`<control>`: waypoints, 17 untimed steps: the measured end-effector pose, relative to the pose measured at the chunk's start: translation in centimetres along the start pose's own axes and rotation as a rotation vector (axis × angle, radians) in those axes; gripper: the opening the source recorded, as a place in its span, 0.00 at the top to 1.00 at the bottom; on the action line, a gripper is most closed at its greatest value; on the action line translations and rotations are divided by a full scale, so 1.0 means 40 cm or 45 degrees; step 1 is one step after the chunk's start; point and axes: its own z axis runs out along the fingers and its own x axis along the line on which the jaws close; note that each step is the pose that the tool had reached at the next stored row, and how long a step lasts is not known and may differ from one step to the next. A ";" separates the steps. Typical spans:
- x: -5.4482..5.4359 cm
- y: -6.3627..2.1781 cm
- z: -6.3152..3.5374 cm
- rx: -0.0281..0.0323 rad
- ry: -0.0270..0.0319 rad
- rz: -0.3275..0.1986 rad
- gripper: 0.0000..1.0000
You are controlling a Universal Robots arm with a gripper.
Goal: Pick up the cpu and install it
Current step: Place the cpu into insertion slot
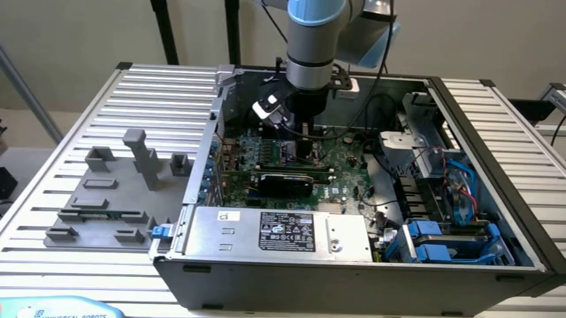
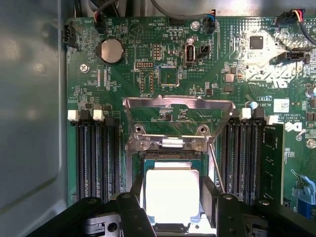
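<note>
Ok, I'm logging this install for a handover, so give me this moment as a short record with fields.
end effector: closed on the cpu, one finger on each of two opposite sides
cpu: silver top up, at the socket; cannot tell whether it is seated
load plate: swung open
motherboard: inside the open computer case
grey fixture blocks: outside the case, at the exterior view's left

Backed by a plain beige wall [image 1: 79, 33] with two black poles [image 1: 166, 33]; set on a ribbed metal counter [image 1: 521, 126]; lit softly, evenly.
</note>
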 end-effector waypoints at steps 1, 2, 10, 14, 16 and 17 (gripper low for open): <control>0.000 0.000 0.002 0.0007 0.0000 0.000 0.45; 0.000 0.001 0.003 0.0009 0.0002 0.000 0.45; 0.000 0.002 0.006 0.0013 0.0001 0.000 0.45; 0.000 0.004 0.009 0.0013 -0.0001 0.000 0.45; 0.000 0.004 0.010 0.0014 -0.0002 0.000 0.45; 0.000 0.004 0.011 0.0014 -0.0003 0.000 0.45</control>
